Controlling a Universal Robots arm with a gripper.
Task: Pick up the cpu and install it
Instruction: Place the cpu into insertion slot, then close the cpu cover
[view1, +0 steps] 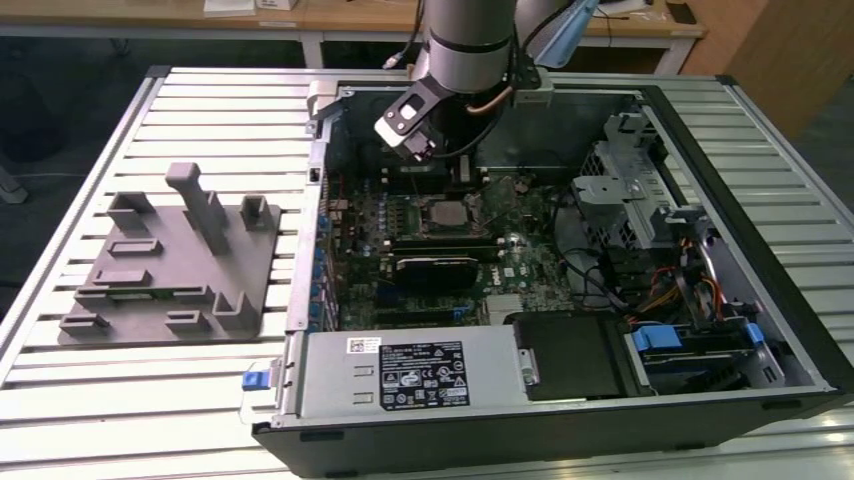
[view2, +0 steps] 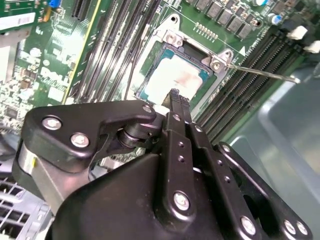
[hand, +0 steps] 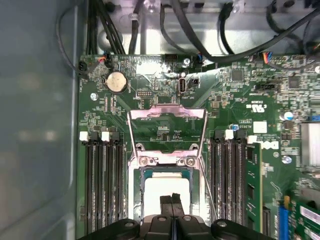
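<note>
Silver-grey plate, pale rim: the cpu (hand: 155, 187) (view2: 170, 77) lies flat in its socket (hand: 134, 195) on the green motherboard (hand: 240, 95). It is directly under the pincer's tips in both wrist views. I read it as sitting square in the recess, not tilted.

Pincer (hand: 171, 199) (view2: 175, 95): the two black fingers (view2: 172, 130) are pressed together with only a thin seam between them and nothing clamped. The tips are over the middle of the cpu's plate. I cannot tell whether they touch it or hang just above it.

The metal retention frame (hand: 166, 117) is hinged open and stands up just beyond the tips. Its thin wire lever (view2: 260, 74) angles out to one side of the pincer, over the memory slots (hand: 100, 180).

Those black slots flank the pincer on both sides, just beside the socket. A coin cell (hand: 116, 81) and a run of black cables (hand: 200, 25) lie farther out, past the open frame.

Exterior view: the arm (view1: 467, 40) reaches down into the open computer case (view1: 761, 130). The grey plastic tray (view1: 174, 260) with upright posts is well apart from the pincer. It sits outside the case on the slatted table (view1: 80, 400), toward the exterior view's left.
</note>
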